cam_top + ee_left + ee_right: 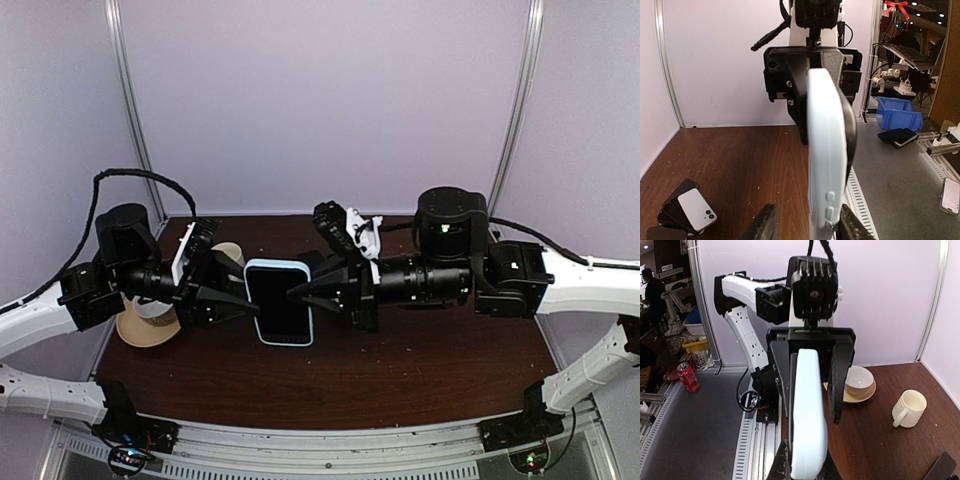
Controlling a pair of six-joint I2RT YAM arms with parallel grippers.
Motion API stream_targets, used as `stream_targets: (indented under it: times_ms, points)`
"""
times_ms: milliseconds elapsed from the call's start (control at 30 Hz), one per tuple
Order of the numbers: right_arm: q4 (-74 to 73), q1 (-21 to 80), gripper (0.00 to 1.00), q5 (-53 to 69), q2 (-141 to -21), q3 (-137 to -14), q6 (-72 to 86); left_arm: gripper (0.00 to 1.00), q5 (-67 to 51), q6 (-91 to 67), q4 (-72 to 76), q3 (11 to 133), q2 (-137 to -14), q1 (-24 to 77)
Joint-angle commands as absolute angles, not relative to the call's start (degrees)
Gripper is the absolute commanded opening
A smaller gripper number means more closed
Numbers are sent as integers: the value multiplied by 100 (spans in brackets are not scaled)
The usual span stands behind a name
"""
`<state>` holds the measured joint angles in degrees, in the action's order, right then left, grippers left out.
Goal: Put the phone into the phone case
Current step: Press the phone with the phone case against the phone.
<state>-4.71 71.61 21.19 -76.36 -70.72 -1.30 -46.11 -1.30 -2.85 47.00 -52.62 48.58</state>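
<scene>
A black phone lies face up inside a pale blue phone case, held in the air over the table between both arms. My right gripper is shut on the case's right edge; in the right wrist view its fingers press both faces of the case. My left gripper straddles the left edge with its jaws apart. In the left wrist view one finger stands clear of the case and the other finger sits close against it. The phone's dark edge bulges beside the case.
A bowl on a saucer and a white mug stand on the brown table at the left. A fan of spare phones lies on the table. A slotted metal rail runs along the near edge.
</scene>
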Motion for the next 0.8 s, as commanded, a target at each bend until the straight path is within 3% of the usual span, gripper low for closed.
stream_targets:
  times_ms: [0,100,233,333,367,433,467,500,600,767]
  points:
    - [734,7148,0,2002,-7386,-6978,-1,36,-4745,-720,596,4592,-5457,4932]
    - [742,7146,0,1960,-7464,-7021,0,27,-4805,-771,627,4594,-5522,4975]
    - [769,7139,0,1913,-7489,-7022,-7,0,-4823,-787,659,4552,-5547,5049]
    - [607,7139,0,1899,-7480,-7041,-79,0,-4772,-710,597,4549,-5495,5049]
    - [459,7141,19,1906,-7480,-7077,-116,0,-4720,-666,561,4549,-5465,5056]
    - [-204,7138,70,1907,-7496,-7280,-323,0,-4551,-494,392,4562,-5406,5062]
    - [-606,7131,86,1764,-7497,-7424,-416,0,-4412,-344,217,4586,-5386,5061]
    - [-1069,7133,95,1570,-7497,-7612,-532,0,-4238,-127,-48,4639,-5380,5077]
    - [-2511,7079,99,1277,-7678,-8417,-928,0,-3390,923,-1188,4891,-5391,5156]
    - [-4511,7077,99,1424,-8604,-10001,-1640,0,-2729,1311,-1495,4922,-5344,5162]
